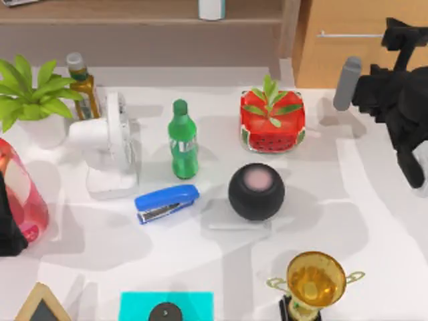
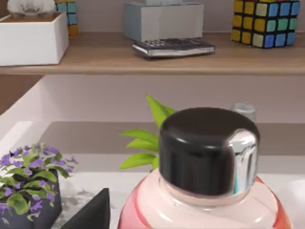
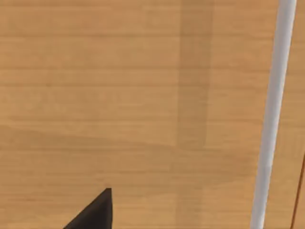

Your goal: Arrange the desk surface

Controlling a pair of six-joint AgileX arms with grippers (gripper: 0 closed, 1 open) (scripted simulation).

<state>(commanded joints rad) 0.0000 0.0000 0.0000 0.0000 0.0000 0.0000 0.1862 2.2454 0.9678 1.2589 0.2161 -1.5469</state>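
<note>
Left hand (image 2: 88, 214) at the white worktop (image 1: 200, 261) near-left edge, hard against a pink bottle (image 2: 205, 191); grip state impossible to tell. Right hand (image 1: 401, 87) raised far right beside the wooden cabinet (image 3: 119, 95); likewise unclear. Bottle nearest left.

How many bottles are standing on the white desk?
3. A green bottle stands near the middle, beside the blue stapler. A brown bottle stands at the back left, by the leafy plant. A pink bottle with a black cap sits at the left edge. Others may be hidden.
</note>
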